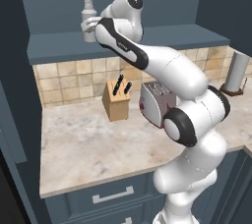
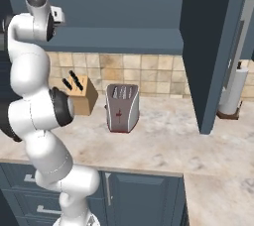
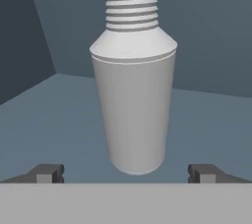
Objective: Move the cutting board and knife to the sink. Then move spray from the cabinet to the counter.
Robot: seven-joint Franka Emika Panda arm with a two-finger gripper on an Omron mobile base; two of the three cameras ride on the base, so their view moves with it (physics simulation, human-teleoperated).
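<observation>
Left base view: the spray (image 1: 88, 12) stands upright on the cabinet (image 1: 54, 46) ledge at about eleven o'clock, the arm's hand right against it, above the counter (image 1: 88, 144). Right base view: the blue nozzle peeks over the wrist at eleven o'clock. Hand view: the gripper (image 3: 126, 173) gapes wide — one fingertip (image 3: 47, 173) at each side of the bottle's base, neither touching it.

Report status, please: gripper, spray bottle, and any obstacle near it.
Gripper open, fingertips either side of the spray, no grip yet. Spray upright on the cabinet shelf. Nothing in the way.
</observation>
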